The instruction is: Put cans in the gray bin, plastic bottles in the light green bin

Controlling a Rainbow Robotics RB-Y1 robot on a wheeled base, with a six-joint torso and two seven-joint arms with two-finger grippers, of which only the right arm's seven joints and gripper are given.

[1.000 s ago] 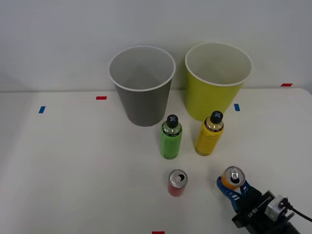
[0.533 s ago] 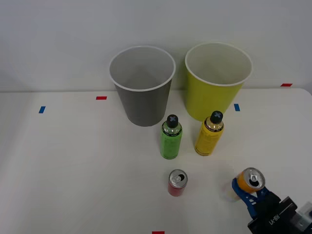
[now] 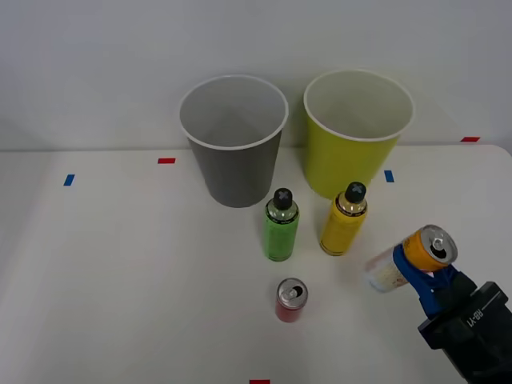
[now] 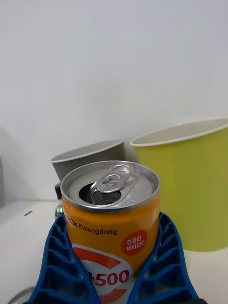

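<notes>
My right gripper is shut on the orange-and-white can, which hangs tilted above the table at the right; the same can sits between the blue ribbed fingers in the wrist view. The red can stands on the table in front of the bottles. A green bottle and a yellow bottle, both black-capped, stand upright side by side. Behind them are the gray bin on the left and the light green bin on the right; both bins rise behind the held can.
Small red and blue tape marks dot the white table. A pale wall stands just behind the bins. The table's right edge runs close to my arm.
The gripper has lifted the orange-and-white can off the table and carried it up and to the right, tilting it. The other can, the bottles and the bins have stayed put.
</notes>
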